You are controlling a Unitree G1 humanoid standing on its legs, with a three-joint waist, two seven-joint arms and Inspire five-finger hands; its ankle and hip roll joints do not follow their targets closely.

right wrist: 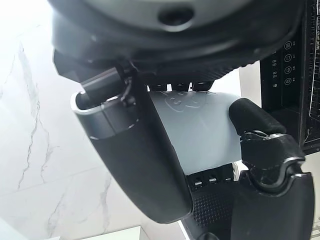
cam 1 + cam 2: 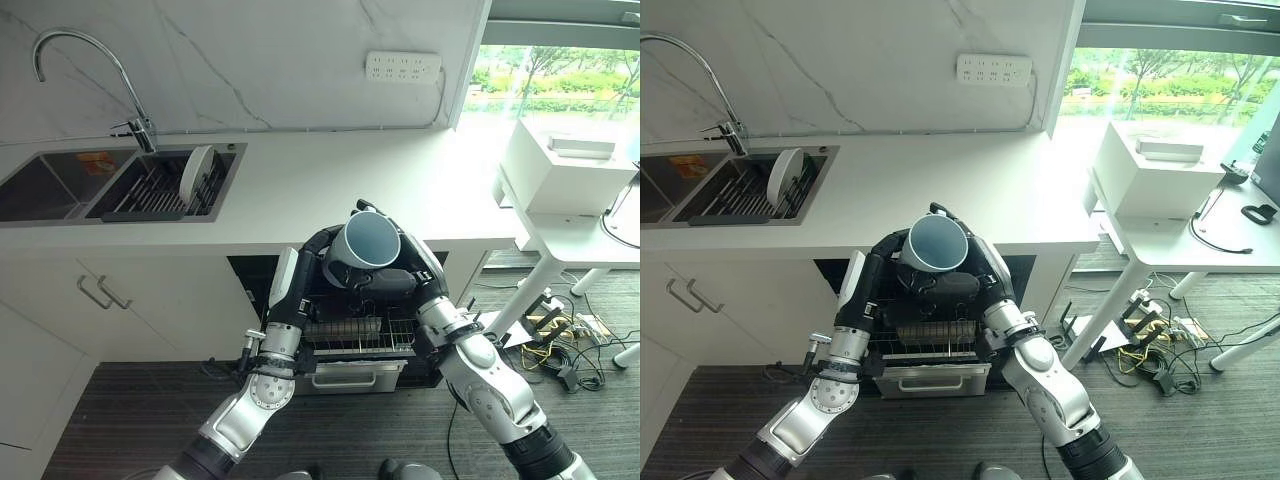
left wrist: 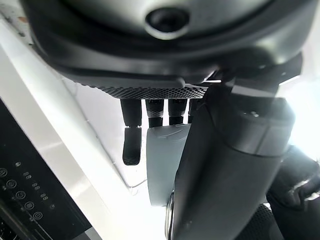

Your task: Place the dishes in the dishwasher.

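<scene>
A grey-blue cup [image 2: 366, 249] is held up between both hands, mouth tilted up, just in front of the counter edge and above the pulled-out dishwasher rack [image 2: 355, 335]. My left hand [image 2: 330, 268] grips its left side; in the left wrist view the fingers [image 3: 150, 111] lie along the cup [image 3: 165, 165] with the thumb [image 3: 225, 170] opposite. My right hand [image 2: 388, 285] cups it from below and right; its thumb [image 1: 135, 150] and fingers are still open around the cup [image 1: 200, 125]. A white plate [image 2: 195, 172] stands on edge in the sink's drying rack.
A steel sink [image 2: 50, 185] with a faucet [image 2: 135, 120] lies at the far left of the white counter [image 2: 330, 180]. The dishwasher drawer front [image 2: 350, 378] juts out over the floor. A white table [image 2: 590, 235] with a box and floor cables stands to the right.
</scene>
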